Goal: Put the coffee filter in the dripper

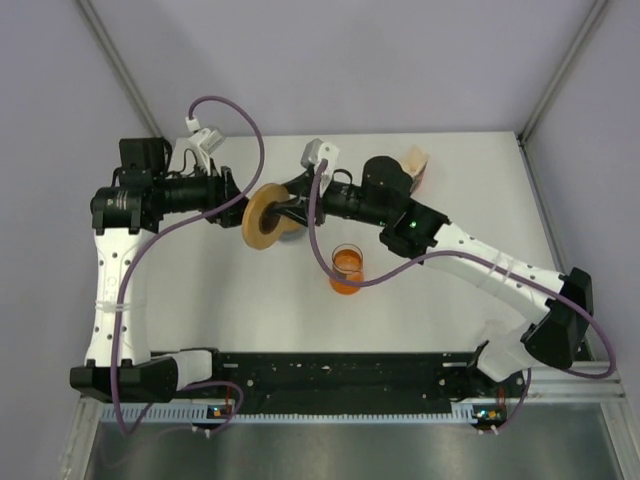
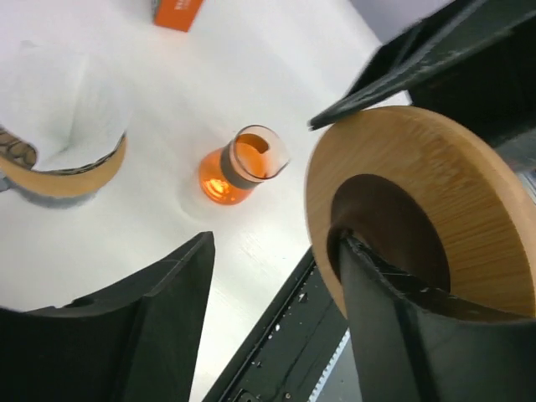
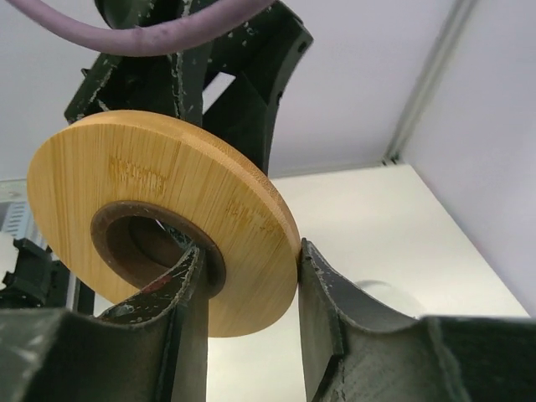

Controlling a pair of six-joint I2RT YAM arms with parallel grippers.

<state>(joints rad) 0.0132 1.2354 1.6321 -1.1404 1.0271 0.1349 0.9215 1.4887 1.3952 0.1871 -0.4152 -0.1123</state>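
R gripper (image 3: pixel 251 255): clamped on the wooden ring (image 3: pixel 167 193). One finger goes thru the hole, the other presses the outer edge, so the band is pinched btwn them.
L gripper (image 2: pixel 272 247): jaws apart, gripping nothing. One finger (image 2: pixel 394 335) sits in the ring's hole against the inner wall. The other (image 2: pixel 159 318) is well clear and touches nothing.
Ring pos: up in the air, tilted nearly on edge, btwn my two wrists. In the top view it's left of table centre (image 1: pixel 264 218).
Arms: both come in from the sides, and the wrists meet at the ring.
Dripper (image 2: pixel 79 172): on the table (image 1: pixel 220 300) by the ring, w/ a wooden band and a grey part under it. From above only a bit of the band and the grey shows past the ring.
Coffee filter (image 2: pixel 63 96): white blurred shape right above that band. Looks to sit in the dripper, but can't tell how deep.
Carafe (image 1: pixel 346 266): orange glass, upright, near side of the ring, touching nothing but the table.
Cable (image 1: pixel 318 240): purple, from my R arm, loops round the carafe in the top view.
Orange box (image 2: pixel 176 10): at the frame edge, well beyond the carafe.
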